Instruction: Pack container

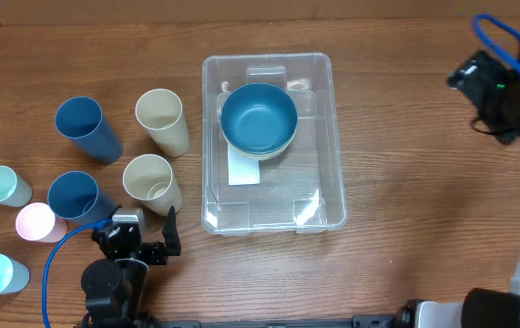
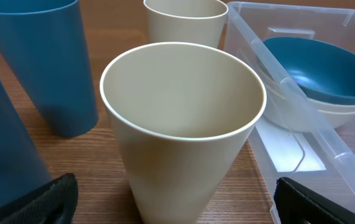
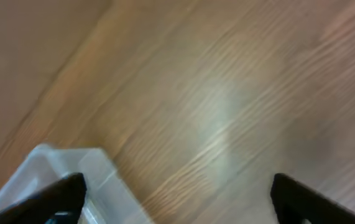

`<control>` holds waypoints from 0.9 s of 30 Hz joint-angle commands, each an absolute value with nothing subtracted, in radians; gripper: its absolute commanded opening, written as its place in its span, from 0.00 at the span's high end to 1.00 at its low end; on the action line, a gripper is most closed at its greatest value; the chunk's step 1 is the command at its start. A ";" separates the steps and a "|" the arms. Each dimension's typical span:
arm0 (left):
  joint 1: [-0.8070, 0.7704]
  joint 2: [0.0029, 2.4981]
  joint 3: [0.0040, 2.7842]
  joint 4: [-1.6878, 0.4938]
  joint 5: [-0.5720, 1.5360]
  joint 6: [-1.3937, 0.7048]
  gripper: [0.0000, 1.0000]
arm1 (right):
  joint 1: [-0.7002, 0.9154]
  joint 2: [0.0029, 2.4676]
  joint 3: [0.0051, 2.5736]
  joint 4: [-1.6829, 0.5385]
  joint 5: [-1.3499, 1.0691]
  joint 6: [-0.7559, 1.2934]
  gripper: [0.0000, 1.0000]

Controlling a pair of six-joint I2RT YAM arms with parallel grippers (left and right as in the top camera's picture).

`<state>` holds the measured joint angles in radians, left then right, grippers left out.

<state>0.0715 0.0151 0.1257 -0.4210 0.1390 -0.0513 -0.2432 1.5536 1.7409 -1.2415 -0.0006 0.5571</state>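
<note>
The wooden bench [image 1: 405, 137] carries the container [image 1: 278, 196] at its centre, a clear bin with a white label on its base. 2 nested bowls sit at the bin's 12 o'clock end, a blue bowl [image 1: 258, 117] on a pale one [image 2: 326, 109]. The cups stand outside, towards 9 o'clock, with the nearer cream cup [image 1: 150, 182] just beside the bin wall and a blue cup [image 1: 76, 196] close at its own 9 o'clock. The left pincer [image 1: 147, 228], at the cream cup's 6 o'clock, is released, fingers spread either side of the cup but not touching it. The right pincer [image 3: 177, 196] is also spread and empty, well apart at the bin's 2 o'clock. The likely trouble is crowding: a finger could nudge the blue cup or the bin wall. The cup's smooth taper (narrower at the foot) could also let it slip upward out of a low grip.
</note>
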 commanded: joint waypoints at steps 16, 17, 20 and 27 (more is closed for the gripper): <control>0.065 0.006 0.260 -0.400 0.458 -0.478 0.00 | -0.371 1.552 1.754 -1.289 -0.084 0.580 0.00; 0.065 0.010 0.339 -0.411 0.379 -0.480 0.00 | -0.371 1.551 1.754 -1.289 -0.084 0.580 0.00; 0.065 0.121 0.589 -0.548 0.155 -0.534 0.00 | -0.371 1.551 1.754 -1.289 -0.084 0.580 0.00; 0.076 0.749 1.182 -0.844 -0.298 -0.401 0.00 | -0.371 1.552 1.754 -1.289 -0.084 0.580 0.00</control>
